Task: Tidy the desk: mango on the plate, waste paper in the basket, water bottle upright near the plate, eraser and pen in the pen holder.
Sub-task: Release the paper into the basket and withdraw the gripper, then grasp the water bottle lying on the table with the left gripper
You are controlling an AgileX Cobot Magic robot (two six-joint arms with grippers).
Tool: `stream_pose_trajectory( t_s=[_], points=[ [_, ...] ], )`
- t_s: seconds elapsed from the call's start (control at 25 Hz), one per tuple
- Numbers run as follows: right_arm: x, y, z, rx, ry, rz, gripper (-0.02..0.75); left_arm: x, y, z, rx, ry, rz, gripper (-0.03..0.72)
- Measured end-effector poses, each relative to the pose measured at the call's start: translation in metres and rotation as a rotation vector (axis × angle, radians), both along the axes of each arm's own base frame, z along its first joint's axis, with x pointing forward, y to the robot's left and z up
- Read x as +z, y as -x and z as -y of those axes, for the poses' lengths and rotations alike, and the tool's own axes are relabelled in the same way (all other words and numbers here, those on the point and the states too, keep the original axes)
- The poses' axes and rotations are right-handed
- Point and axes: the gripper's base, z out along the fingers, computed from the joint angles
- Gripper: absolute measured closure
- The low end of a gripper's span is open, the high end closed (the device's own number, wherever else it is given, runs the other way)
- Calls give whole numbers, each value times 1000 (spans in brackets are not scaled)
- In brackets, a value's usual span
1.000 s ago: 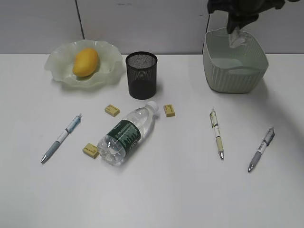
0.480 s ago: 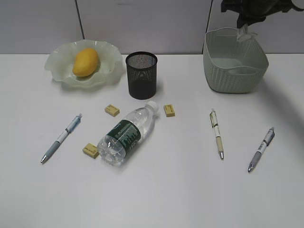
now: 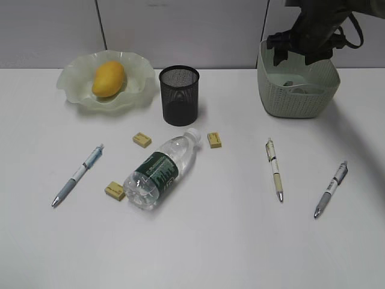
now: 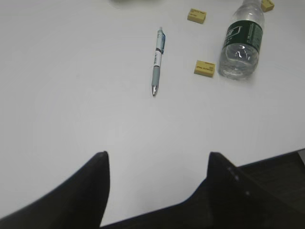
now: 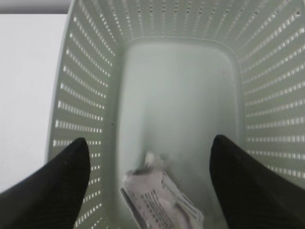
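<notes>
The desk (image 3: 198,253) is a plain white tabletop backed by grey wall panels. At the far left, the mango (image 3: 109,78) is seated in the wavy-rimmed plate (image 3: 71,81). The black mesh pen holder (image 3: 179,95) stands upright just right of the plate.

The water bottle (image 3: 160,171) lies on its side near the centre, cap toward the pen holder. Three yellow erasers are scattered around it: one (image 3: 142,139) to its upper left, one (image 3: 215,139) just right of the cap, one (image 3: 115,191) touching or nearly touching its base. Three pens lie flat: one (image 3: 77,175) at the left, one (image 3: 274,168) right of centre, one (image 3: 331,188) further right.

The basket (image 3: 298,96) stands at the far right. The waste paper (image 5: 159,200) is seen falling inside it, crumpled, with grey print.

The right gripper (image 5: 150,157) is held over the basket, jaws spread wide and empty. The left gripper (image 4: 157,164) is held above bare desk near the front edge, jaws likewise wide and empty.

Open surface is noted along the whole front of the desk.
</notes>
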Motion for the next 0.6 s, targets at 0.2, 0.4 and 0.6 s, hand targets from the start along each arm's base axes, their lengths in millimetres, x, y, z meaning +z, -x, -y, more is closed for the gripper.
stream_pose_trajectory(
  t_s=[0.2, 0.4, 0.6],
  points=[
    [4, 0, 0, -4, 4, -14, 154, 0, 0, 0, 0, 0, 0, 204],
    [22, 3, 1, -12, 0, -80, 165, 0, 0, 0, 0, 0, 0, 204],
    [39, 12, -2, 24, -21, -161, 166, 0, 0, 0, 0, 0, 0, 204]
  ],
)
